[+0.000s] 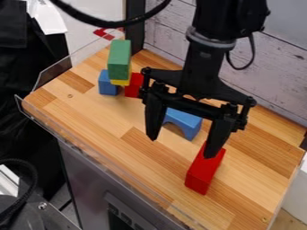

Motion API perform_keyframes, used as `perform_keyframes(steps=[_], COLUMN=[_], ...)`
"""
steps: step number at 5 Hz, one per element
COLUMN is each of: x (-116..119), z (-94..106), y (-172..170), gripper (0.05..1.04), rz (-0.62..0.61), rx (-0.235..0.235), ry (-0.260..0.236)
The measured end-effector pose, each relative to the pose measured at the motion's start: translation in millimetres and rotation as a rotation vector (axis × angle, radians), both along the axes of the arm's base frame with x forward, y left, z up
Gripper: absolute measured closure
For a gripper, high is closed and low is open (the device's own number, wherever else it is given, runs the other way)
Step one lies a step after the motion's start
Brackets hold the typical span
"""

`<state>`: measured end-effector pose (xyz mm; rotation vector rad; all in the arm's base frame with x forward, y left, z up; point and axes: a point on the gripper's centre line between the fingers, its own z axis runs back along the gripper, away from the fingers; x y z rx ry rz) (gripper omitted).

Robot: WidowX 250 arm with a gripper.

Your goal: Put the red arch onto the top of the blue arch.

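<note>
The job was at the stage before the pick: the gripper (181, 146) hung over the table (144, 150) with its two fingers spread wide apart and nothing held between them. The red piece (205, 173) lay on the wood toward the lower right, one fingertip overlapping its far end in the view; it was probably the red arch, though its opening could not be made out from that angle. The blue arch (186, 120) stood on the table just beyond, its hollow open to the camera and part of its top hidden by the gripper. The next move called for shifting over the red piece, lining the fingers up across its sides, then going down and closing before any lift toward the blue arch. Coming down out of line could have knocked the red piece askew, and a low carry could have bumped the blue arch. Toward the upper left, a green block (119, 60) sat high on a yellow block (121, 82), with a blue block (108, 84) and a red block (133, 85) close by, a cluster best given room as the arm worked
</note>
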<state>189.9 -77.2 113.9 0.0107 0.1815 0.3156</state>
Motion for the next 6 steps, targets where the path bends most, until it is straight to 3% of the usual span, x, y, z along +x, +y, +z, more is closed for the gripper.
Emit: perform_keyframes(steps=[1,3,6], x=[-2.6,18.6,38.5], z=[-5.6,-31.4,-59.1], y=[0.9,-5.7,-4.5], gripper=[0.084,0.084,0.084], rz=[0.000,-0.088,-0.091], rx=[0.009,-0.019,-0.125], ry=[0.026,0.067,0.047])
